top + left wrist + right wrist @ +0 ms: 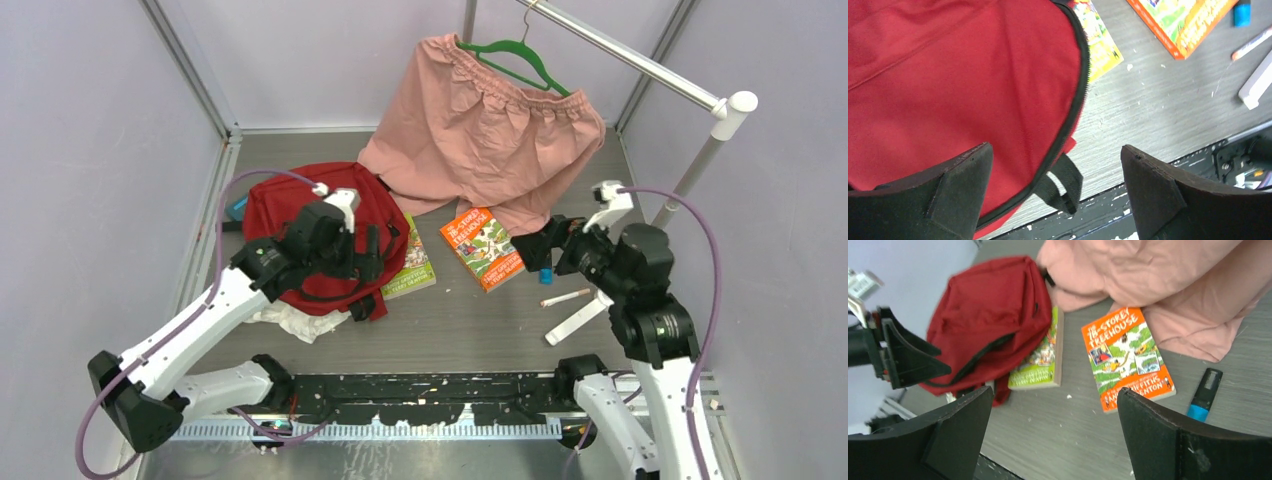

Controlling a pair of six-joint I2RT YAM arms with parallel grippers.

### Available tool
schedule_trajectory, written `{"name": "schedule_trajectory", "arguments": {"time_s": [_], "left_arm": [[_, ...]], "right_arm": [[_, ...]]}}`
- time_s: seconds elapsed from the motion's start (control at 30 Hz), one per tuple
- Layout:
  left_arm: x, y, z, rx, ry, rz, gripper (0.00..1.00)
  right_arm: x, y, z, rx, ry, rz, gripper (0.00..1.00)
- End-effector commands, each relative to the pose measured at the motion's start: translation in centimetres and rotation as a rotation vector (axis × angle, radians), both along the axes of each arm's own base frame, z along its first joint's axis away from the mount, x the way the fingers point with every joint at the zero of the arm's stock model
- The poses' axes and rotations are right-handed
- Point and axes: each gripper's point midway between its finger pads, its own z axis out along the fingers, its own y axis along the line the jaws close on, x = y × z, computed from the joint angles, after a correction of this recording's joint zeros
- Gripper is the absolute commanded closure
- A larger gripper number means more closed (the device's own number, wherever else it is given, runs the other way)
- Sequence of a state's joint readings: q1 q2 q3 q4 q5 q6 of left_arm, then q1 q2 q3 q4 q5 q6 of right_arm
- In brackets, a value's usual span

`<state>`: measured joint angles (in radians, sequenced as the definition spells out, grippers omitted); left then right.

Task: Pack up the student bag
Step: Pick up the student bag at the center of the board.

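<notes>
Overhead view of a grey table (470, 330); the student bag (275, 205), a large red backpack, lay slumped on it in front of the left arm, and everything else is placed from that bag. The left gripper (1055, 150) hovered directly over the bag's right-hand edge, fingers spread wide and holding nothing; its wrist view showed the black zipper (1077, 90) curving between the fingers and a black strap loop (1060, 185) just below, which suggests it was lined up to catch that edge and lift the mouth open. A green book (412, 268) lay just right of the bag, one side tucked under the red fabric; an orange book (483, 247) lay further right, apart from both. The right gripper (530, 250) hung right of the orange book, well clear of the bag, likewise spread wide and empty, pointed toward the books; it was probably placed to take one once the bag was open. A blue-capped marker (1204, 395) and a white pen (566, 297) lay far right of the bag; pink shorts (480, 130) on a green hanger (520, 55) drooped onto the table behind and right of it; a white plastic bag (295, 320) poked out from under its near edge. Nothing appeared packed; whether the zipper was undone could not be told.
</notes>
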<state>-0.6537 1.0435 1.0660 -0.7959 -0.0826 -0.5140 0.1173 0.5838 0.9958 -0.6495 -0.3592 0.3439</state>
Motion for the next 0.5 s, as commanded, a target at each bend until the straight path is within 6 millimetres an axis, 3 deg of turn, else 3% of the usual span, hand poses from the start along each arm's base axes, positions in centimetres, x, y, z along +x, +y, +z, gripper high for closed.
{"name": "schedule_trajectory", "arguments": {"time_s": [0.0,0.13,0.27,0.37,0.47], "left_arm": [[0.7,-2.4,0.6,0.017,-0.085,-0.035,0.00],[1.4,-2.4,-0.3,0.063,-0.085,-0.004,0.00],[1.9,-2.2,-1.0,0.106,-0.085,0.004,0.00],[2.0,-2.5,-1.9,0.130,-0.072,-0.011,0.00],[2.3,-2.9,-2.8,0.153,-0.056,-0.019,0.00]], "right_arm": [[0.1,1.5,-1.2,-0.165,0.019,0.096,0.00],[1.0,3.8,-4.1,-0.400,0.072,0.096,0.00],[0.9,8.0,-6.7,-0.634,0.053,0.115,0.00],[1.2,10.9,-8.8,-0.656,0.101,0.154,0.00],[1.7,11.9,-10.3,-0.643,0.126,0.146,0.00]]}}
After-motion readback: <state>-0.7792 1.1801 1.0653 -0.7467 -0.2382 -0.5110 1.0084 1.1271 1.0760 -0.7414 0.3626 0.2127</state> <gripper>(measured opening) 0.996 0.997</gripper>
